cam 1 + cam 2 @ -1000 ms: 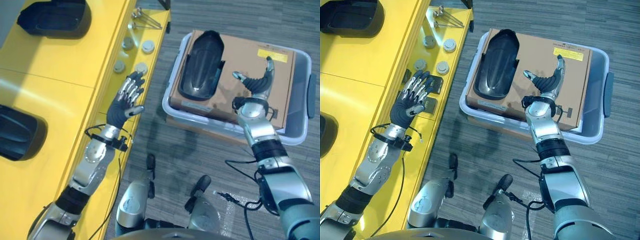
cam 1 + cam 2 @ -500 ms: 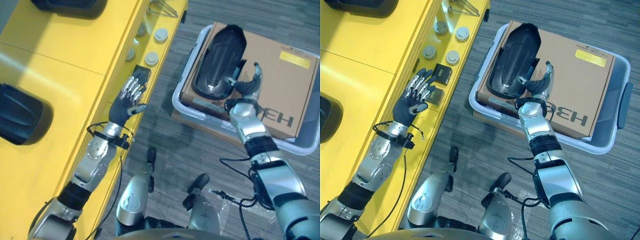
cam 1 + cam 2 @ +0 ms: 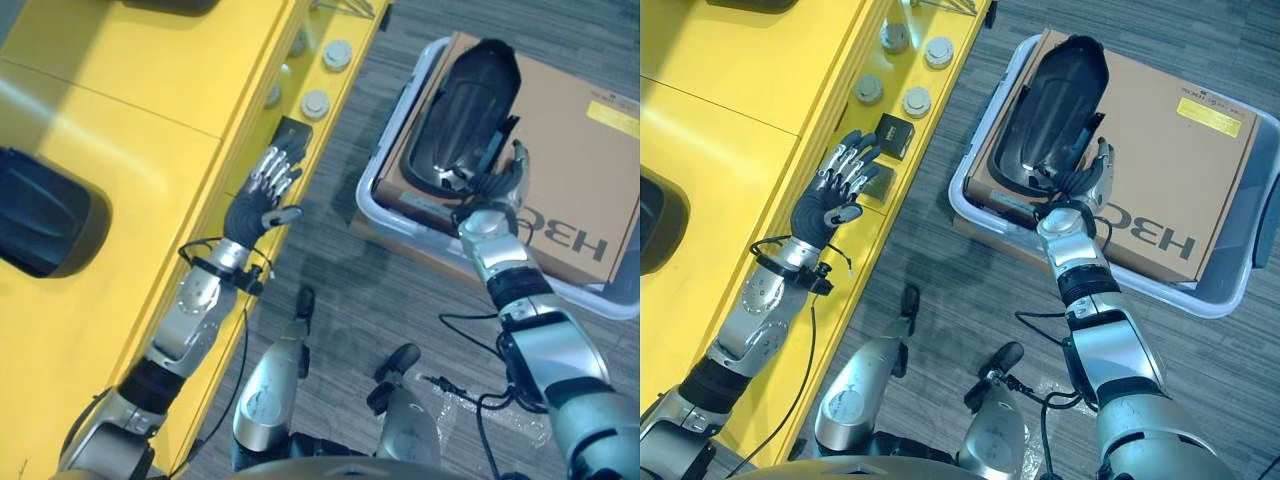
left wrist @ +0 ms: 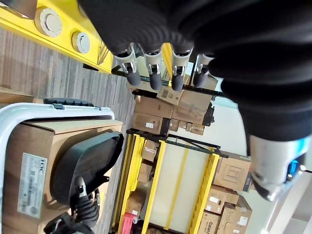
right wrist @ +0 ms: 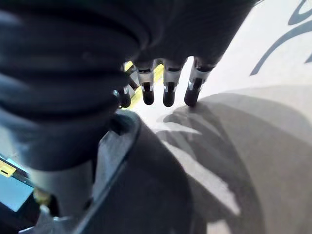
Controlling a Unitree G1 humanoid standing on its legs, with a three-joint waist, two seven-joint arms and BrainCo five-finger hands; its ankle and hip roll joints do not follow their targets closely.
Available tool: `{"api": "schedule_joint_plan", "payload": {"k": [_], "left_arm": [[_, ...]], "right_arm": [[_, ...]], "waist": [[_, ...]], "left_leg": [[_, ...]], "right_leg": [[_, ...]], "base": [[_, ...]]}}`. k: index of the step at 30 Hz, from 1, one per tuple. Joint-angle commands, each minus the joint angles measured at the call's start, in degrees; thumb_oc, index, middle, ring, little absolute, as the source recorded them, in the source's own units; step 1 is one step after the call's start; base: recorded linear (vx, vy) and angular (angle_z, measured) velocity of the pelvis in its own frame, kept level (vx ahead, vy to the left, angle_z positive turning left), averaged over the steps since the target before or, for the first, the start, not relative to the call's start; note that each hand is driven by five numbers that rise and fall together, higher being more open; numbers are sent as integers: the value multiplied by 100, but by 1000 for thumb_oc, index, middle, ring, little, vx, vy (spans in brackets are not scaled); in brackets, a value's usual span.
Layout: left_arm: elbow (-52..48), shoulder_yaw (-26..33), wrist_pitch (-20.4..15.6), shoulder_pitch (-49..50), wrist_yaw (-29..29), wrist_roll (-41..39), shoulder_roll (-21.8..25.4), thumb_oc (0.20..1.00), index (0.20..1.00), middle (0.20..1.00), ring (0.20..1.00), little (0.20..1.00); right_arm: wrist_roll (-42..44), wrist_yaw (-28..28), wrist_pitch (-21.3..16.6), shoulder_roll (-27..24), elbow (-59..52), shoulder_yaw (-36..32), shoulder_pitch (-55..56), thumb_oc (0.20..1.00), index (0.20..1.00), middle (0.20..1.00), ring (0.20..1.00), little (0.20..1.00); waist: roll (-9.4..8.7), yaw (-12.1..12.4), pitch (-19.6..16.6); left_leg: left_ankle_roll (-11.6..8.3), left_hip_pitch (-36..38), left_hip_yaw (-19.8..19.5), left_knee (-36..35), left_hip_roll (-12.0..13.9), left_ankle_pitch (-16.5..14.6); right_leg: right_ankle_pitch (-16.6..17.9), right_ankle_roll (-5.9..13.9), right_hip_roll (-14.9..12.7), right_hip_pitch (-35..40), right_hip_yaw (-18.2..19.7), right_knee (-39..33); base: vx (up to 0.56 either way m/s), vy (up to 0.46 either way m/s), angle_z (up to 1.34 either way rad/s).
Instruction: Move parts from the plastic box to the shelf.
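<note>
Item: black moulded part (image 3: 1055, 110), a long hollow shell, lying on the cardboard box (image 3: 1185, 150) inside the plastic box (image 3: 1230, 290). It is judged rigid, light and smooth; its raised rim is the suggested hold. The right hand (image 3: 1080, 185) is placed at the part's near end, fingers straight, nothing gripped. The left hand (image 3: 830, 195) is held apart, over the yellow shelf (image 3: 730, 100), fingers spread.

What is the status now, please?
Left hand open over the yellow shelf, holding nothing. Right hand open at the black part, which lies on the cardboard box in the plastic box. Nothing in the way.
</note>
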Motion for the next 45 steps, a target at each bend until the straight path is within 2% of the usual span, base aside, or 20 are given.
{"api": "schedule_joint_plan", "payload": {"k": [1,2,3,4,19,27,32,36,45], "left_arm": [[-224,21,-443,-147,-140,46,-45,1000,1000,1000,1000,1000],[-241,32,-443,-140,-156,6,-34,1000,1000,1000,1000,1000],[-253,41,-450,-130,-148,-1,-19,1000,1000,1000,1000,1000],[-251,52,-449,-132,-154,-19,-8,1000,1000,1000,1000,1000],[-297,171,-370,-101,-266,-9,33,1000,1000,1000,1000,1000],[-425,187,-290,-62,-456,-121,78,1000,1000,1000,1000,1000],[-563,299,-184,19,-572,-189,121,1000,1000,1000,1000,1000],[-667,408,-15,96,-594,-205,129,1000,1000,1000,1000,1000],[-704,349,510,183,-483,-111,94,1000,1000,1000,1000,1000]], "right_arm": [[-94,-160,164,-356,104,299,-198,1000,1000,1000,1000,1000],[-65,-167,182,-394,132,308,-193,918,918,918,918,918],[-66,-161,217,-419,143,319,-200,485,485,485,485,485],[-83,-159,264,-426,143,321,-210,200,200,200,200,200],[78,-91,440,-513,81,217,-247,200,200,200,200,200],[135,-261,-138,-472,-428,82,-120,200,200,200,200,200],[110,-322,-159,-498,-1485,-114,101,200,200,200,200,200],[13,-214,-229,-544,-2012,-303,360,200,200,200,200,200],[-59,-140,-286,-418,-2446,-442,793,200,200,200,200,200]], "waist": [[28,88,-2],[24,94,-2],[17,97,-2],[10,102,-2],[-11,123,-2],[-16,83,-2],[-55,-14,-2],[-109,-116,-89],[-162,-285,-443]], "left_leg": [[-3,-167,-296,417,-234,-759],[-1,-178,-298,426,-236,-759],[2,-183,-304,437,-239,-763],[3,-185,-307,441,-240,-766],[16,-130,-331,453,-243,-779],[13,56,-309,392,-222,-803],[27,338,-202,227,-176,-710],[-8,624,-127,84,-126,-718],[-61,1063,58,-20,-11,-772]], "right_leg": [[-587,226,-23,-458,413,694],[-583,229,-30,-466,415,698],[-582,228,-31,-469,423,703],[-584,228,-31,-469,427,707],[-628,221,-63,-456,441,829],[-610,220,-44,-283,409,751],[-501,181,12,-11,309,556],[-492,200,84,240,319,384],[-463,192,176,618,289,183]], "base": [[0,0,0],[0,0,0],[0,0,0],[0,0,0],[0,0,0],[0,0,0],[-26,-29,0],[22,-24,-1],[44,-34,-10]]}}
